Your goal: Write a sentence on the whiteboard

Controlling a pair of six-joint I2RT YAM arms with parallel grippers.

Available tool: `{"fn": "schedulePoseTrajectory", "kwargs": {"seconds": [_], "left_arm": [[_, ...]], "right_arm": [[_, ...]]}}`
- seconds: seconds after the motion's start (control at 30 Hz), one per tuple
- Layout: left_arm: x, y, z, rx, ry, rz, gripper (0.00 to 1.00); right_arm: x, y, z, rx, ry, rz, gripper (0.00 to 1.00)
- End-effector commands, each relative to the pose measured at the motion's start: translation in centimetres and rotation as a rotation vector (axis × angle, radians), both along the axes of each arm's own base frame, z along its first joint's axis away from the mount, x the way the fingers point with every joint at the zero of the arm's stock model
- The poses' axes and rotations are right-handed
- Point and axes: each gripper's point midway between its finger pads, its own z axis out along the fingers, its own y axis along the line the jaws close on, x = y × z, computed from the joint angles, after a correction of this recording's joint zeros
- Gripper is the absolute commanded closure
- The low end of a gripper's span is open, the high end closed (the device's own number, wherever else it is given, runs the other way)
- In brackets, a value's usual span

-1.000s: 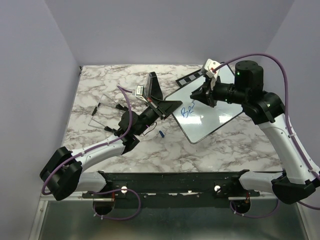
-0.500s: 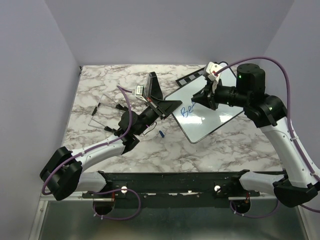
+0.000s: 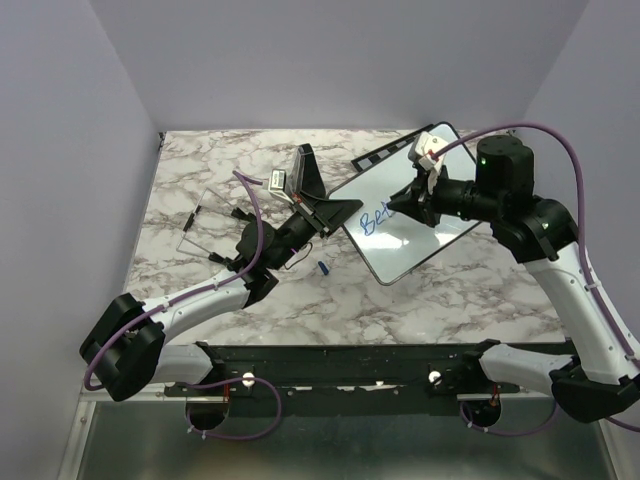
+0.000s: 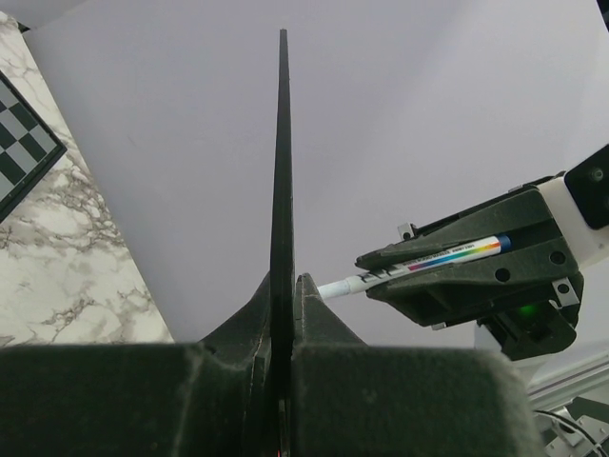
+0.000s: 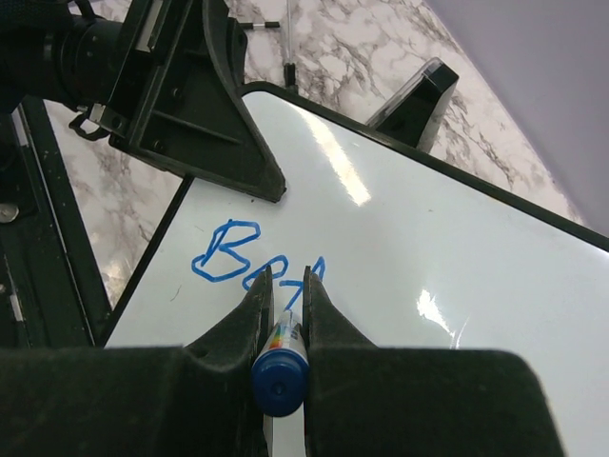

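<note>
Starting nearest the arm bases, a small blue cap (image 3: pixel 323 268) lies loose on the marble counter (image 3: pixel 200 170), just short of the left jaws. Those jaws are clamped on the near-left rim of the whiteboard (image 3: pixel 420 245), bracing it. Past them, the right jaws are pinched tight around a blue marker (image 5: pixel 279 371). Its tip points down at the white surface just ahead of them, though the tip itself is hidden. The sentence (image 5: pixel 228 255) is barely begun: a "B", an "e" and part of a third letter, lying between the two pairs of jaws. Beyond the right jaws a chessboard (image 3: pixel 380 158) shows past the board's far edge.

As I judge the risks, pressing too hard could shove the board out of the left grip and skew the line. Too light a touch would leave gaps, and the marker could twist in the right jaws.
</note>
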Motion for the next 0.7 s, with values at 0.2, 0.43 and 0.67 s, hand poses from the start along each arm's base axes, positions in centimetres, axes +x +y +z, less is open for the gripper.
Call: {"fn": "schedulePoseTrajectory", "kwargs": {"seconds": [0.2, 0.43, 0.67], "left_arm": [[-1.6, 1.7, 5.8, -0.181, -0.115, -0.021, 1.00], [-1.7, 1.7, 5.8, -0.185, -0.117, -0.024, 1.00], [-1.8, 1.6, 5.8, -0.192, -0.118, -0.032, 1.00]], "right_arm": [[1.0, 0.1, 3.1, 0.026, -0.042, -0.017, 0.99], [1.1, 0.3, 1.6, 0.012, -0.008, -0.012, 1.00], [1.5, 0.6, 0.6, 0.004, 0.015, -0.007, 1.00]]}}
